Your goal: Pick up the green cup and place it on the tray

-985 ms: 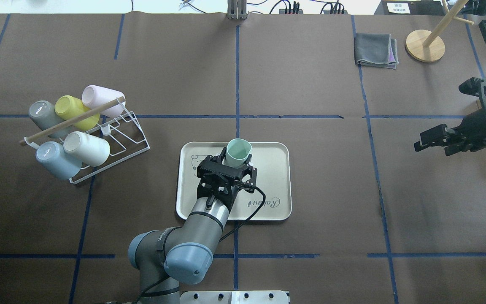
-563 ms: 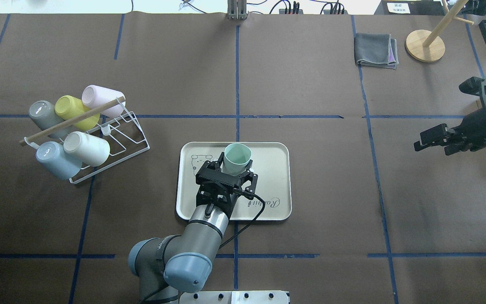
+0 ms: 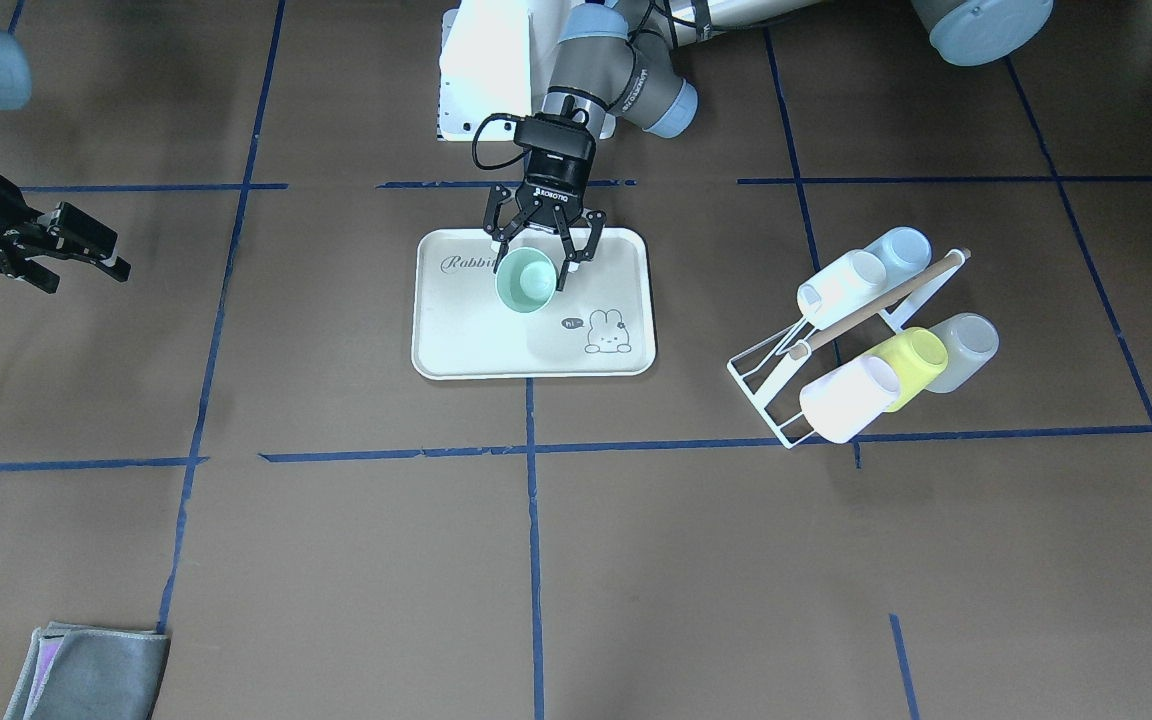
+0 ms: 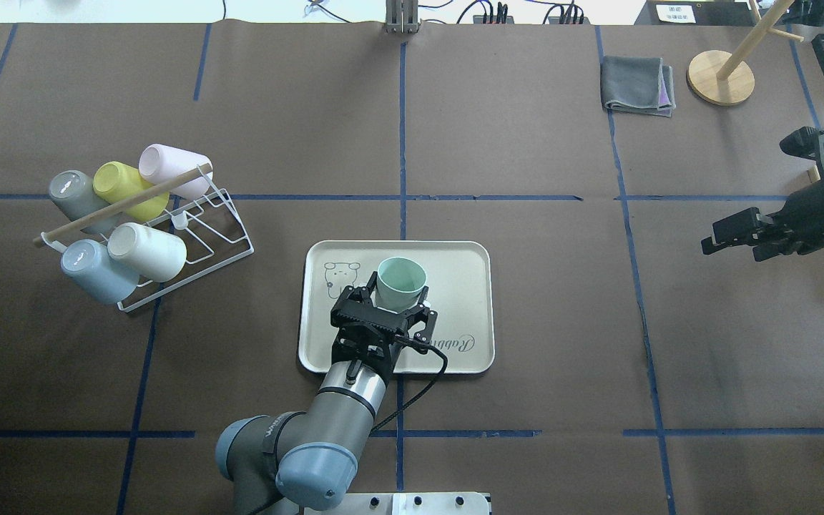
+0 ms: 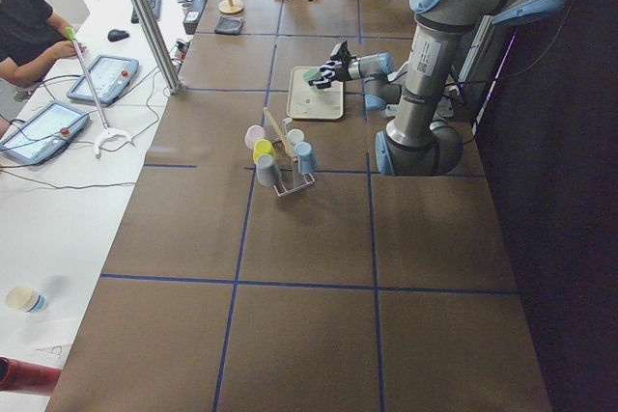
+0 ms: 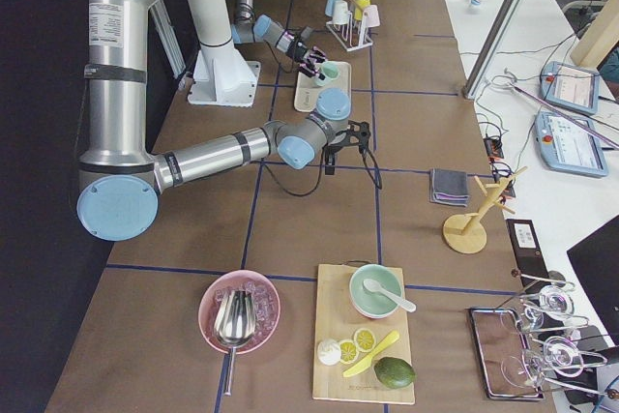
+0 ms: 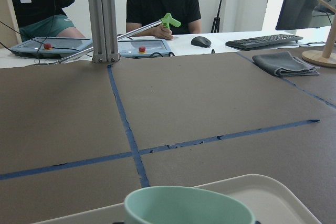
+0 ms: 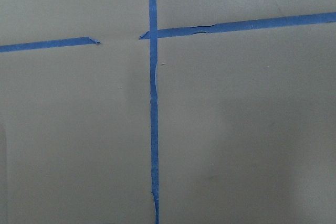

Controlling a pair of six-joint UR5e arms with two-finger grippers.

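Observation:
The green cup stands upright at the middle of the tray, mouth up, with a darker green inside. My left gripper reaches in from the robot's side, a finger on each side of the cup, opening around it. In the left wrist view the cup's rim fills the bottom edge, with the tray's rim behind it. My right gripper is open and empty, over the table far to the right, but at the left edge in the front-facing view.
A white wire rack with several cups, one yellow-green and one light blue, stands left of the tray. A folded grey cloth and a wooden stand lie at the far right.
My left gripper drew back toward the robot with the green cup. The cup moved only a little, away from the tray's far edge. The right arm barely moved.

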